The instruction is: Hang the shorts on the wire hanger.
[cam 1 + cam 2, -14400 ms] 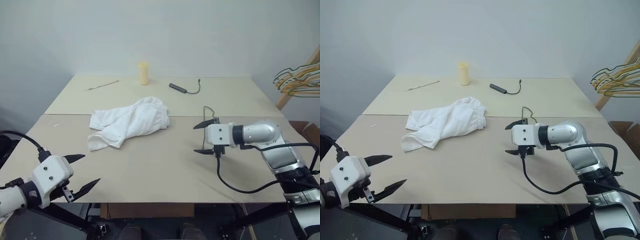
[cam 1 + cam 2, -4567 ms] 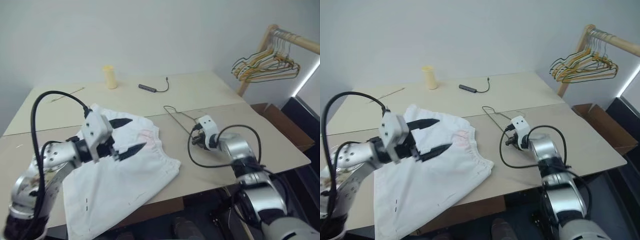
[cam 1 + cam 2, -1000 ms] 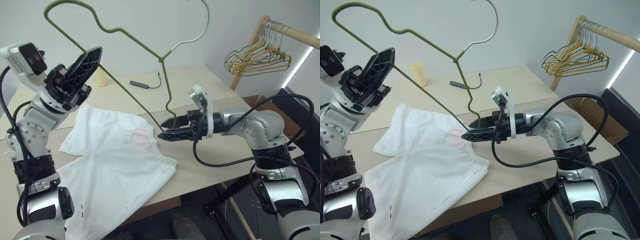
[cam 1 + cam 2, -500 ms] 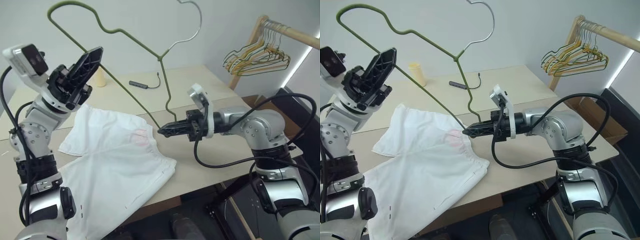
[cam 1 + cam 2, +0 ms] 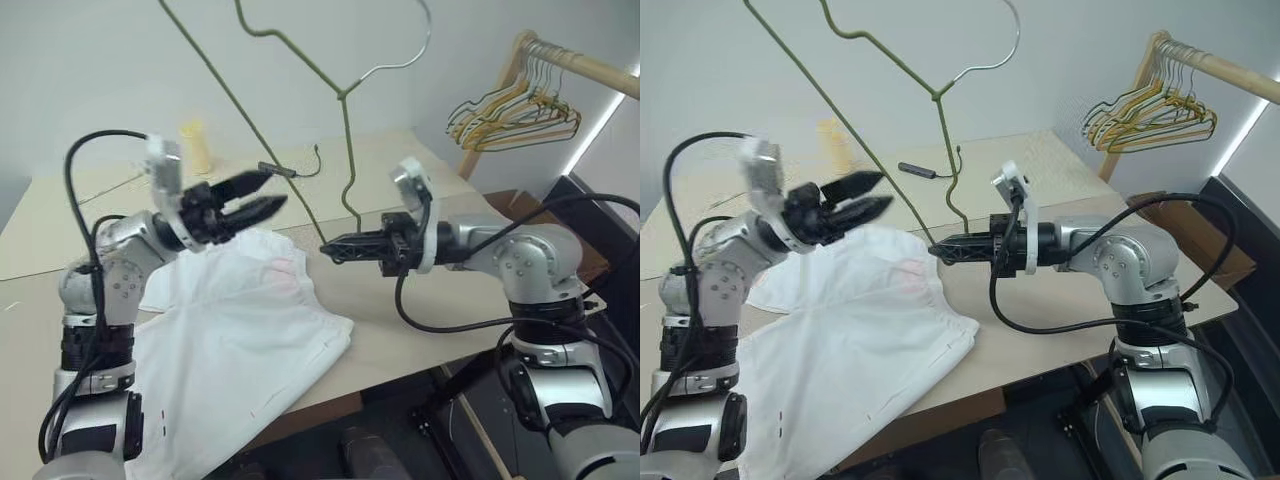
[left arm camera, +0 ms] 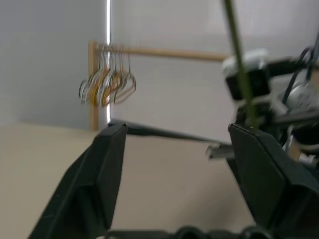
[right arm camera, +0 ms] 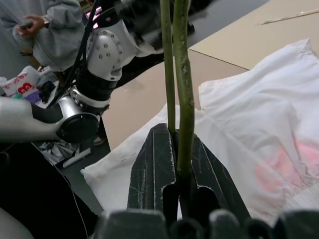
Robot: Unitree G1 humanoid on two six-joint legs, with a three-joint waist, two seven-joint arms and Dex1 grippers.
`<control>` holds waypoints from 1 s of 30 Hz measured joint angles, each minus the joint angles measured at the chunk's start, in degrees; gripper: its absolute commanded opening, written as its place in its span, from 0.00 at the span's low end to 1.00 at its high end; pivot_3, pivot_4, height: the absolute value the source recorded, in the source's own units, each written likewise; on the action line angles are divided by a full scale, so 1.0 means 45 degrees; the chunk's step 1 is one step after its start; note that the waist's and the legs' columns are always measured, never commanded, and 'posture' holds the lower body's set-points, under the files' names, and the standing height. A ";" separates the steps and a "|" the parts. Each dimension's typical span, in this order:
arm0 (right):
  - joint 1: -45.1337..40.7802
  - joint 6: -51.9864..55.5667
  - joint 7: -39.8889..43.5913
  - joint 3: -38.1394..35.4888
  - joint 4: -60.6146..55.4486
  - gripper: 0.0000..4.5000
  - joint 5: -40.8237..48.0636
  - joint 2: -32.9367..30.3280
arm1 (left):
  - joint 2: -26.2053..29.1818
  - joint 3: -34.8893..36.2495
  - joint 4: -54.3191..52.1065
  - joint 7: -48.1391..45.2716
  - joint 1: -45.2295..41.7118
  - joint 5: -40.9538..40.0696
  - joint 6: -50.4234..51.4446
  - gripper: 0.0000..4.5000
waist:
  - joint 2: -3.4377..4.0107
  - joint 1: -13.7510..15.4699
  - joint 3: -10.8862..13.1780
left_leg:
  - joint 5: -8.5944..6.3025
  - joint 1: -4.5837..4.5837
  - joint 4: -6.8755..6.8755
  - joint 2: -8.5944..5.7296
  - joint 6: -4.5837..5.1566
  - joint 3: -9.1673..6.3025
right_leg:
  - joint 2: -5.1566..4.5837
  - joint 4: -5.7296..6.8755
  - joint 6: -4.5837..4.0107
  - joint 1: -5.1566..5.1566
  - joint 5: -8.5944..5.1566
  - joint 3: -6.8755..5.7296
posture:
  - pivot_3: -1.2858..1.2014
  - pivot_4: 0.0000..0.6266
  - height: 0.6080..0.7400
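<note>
The white shorts (image 5: pixel 235 325) lie spread flat on the tan table (image 5: pixel 420 300), with a pink smudge near the waistband. My right gripper (image 5: pixel 328 246) points left well above the table, beside the waistband. It is shut on the lower corner of the wire hanger (image 5: pixel 347 130). The olive hanger stands upright above the gripper, and its top runs out of the head view. In the right wrist view my right gripper (image 7: pixel 175 137) pinches two strands of the wire hanger (image 7: pixel 182 74) over the shorts (image 7: pixel 259 124). My left gripper (image 5: pixel 255 195) is open above the shorts' far edge, apart from the wire.
A wooden rack (image 5: pixel 560 65) with bunched yellow, orange and green hangers (image 5: pixel 515 115) stands at the right. A yellow cup (image 5: pixel 197 147) and a black dongle with cable (image 5: pixel 278 171) sit at the table's far side. A person (image 7: pixel 47 22) shows past my left arm.
My left gripper has let go of the hanger, opened and dropped toward the shorts. The right gripper closed on the hanger's corner and now holds it alone. The hanger has swung right.
</note>
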 measured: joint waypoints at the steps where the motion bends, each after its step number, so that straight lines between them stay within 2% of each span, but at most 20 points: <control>1: 0.0135 0.0177 -0.0218 -0.0206 -0.0064 0.00 0.0166 -0.0002 | 0.0064 -0.0157 0.0001 0.0022 0.0180 0.0439 -0.0196 1.00 | 0.0000 -0.0019 0.0000 | 0.0000 -0.0001 0.0001 0.0001 0.0000 0.0001 | 0.0000 0.0002 0.0000 -0.0001 0.0000 0.0001 | 0.42 0.00 1.00; 3: 0.0437 0.0628 -0.0687 -0.0571 -0.0260 0.00 0.0457 -0.0143 | 0.0372 -0.0472 -0.0031 -0.0061 0.0656 0.1185 -0.0620 1.00 | 0.0001 -0.0086 0.0000 | 0.0000 -0.0001 0.0000 0.0005 0.0000 0.0003 | 0.0000 0.0004 0.0000 -0.0001 0.0000 0.0002 | 0.42 0.00 1.00; 7: 0.1608 0.1957 -0.1027 -0.1312 -0.0450 0.00 0.1178 -0.1301 | 0.1440 -0.0940 -0.0156 -0.0682 0.1967 0.2734 -0.1735 1.00 | 0.0001 -0.0182 0.0000 | -0.0001 -0.0009 -0.0001 0.0005 0.0001 0.0007 | -0.0002 -0.0008 0.0001 -0.0003 -0.0001 0.0002 | 0.41 0.00 1.00; 10: 0.2538 0.2312 -0.1487 -0.1374 -0.1061 0.00 0.1172 -0.1976 | 0.2234 -0.1173 -0.0647 -0.1174 0.2627 0.3560 -0.2398 1.00 | 0.0000 -0.0211 0.0000 | -0.0001 -0.0010 -0.0001 0.0006 0.0001 0.0014 | -0.0002 -0.0008 0.0008 -0.0003 -0.0006 0.0004 | 0.41 0.00 1.00; 14: 0.2630 0.3667 -0.2271 -0.1283 -0.0713 0.00 0.1165 -0.2597 | 0.3414 -0.1685 -0.1346 -0.2059 0.3571 0.4907 -0.3776 1.00 | 0.0006 -0.0299 0.0003 | 0.0000 0.0013 0.0000 0.0014 0.0002 0.0050 | 0.0005 -0.0009 0.0044 0.0009 -0.0026 0.0033 | 0.42 0.00 1.00; 18: 0.2394 0.5602 -0.1336 -0.0121 0.1496 0.00 0.1497 -0.3822 | 0.3899 -0.1935 -0.1574 -0.2460 0.4488 0.5699 -0.4635 1.00 | 0.0005 -0.0277 0.0004 | 0.0007 0.0021 0.0002 0.0027 0.0014 0.0113 | 0.0012 -0.0011 0.0074 0.0015 -0.0044 0.0030 | 0.42 0.00 1.00; 23: 0.1855 0.6080 0.0492 0.2178 0.4018 0.00 0.2499 -0.4933 | 0.4043 -0.1965 -0.1983 -0.2463 0.4970 0.6309 -0.5004 1.00 | 0.0010 -0.0252 0.0007 | 0.0008 0.0019 0.0000 0.0031 0.0017 0.0148 | 0.0014 -0.0013 0.0076 0.0012 -0.0045 0.0032 | 0.43 0.00 1.00; 26: 0.1487 0.6088 0.1188 0.3096 0.4912 0.00 0.2213 -0.4928 | 0.4017 -0.1996 -0.2095 -0.2314 0.5163 0.6590 -0.5120 1.00 | 0.0009 -0.0266 0.0007 | 0.0008 0.0017 0.0001 0.0037 0.0018 0.0153 | 0.0019 -0.0013 0.0084 0.0008 -0.0046 0.0036 | 0.43 0.00 1.00; 30: 0.1037 0.6002 0.1589 0.3974 0.5946 0.00 0.1167 -0.4085 | 0.3954 -0.1991 -0.2365 -0.2054 0.5224 0.6737 -0.5082 1.00 | 0.0010 -0.0247 0.0006 | 0.0008 0.0018 0.0004 0.0037 0.0018 0.0152 | 0.0021 -0.0005 0.0089 0.0007 -0.0042 0.0039 | 0.44 0.00 1.00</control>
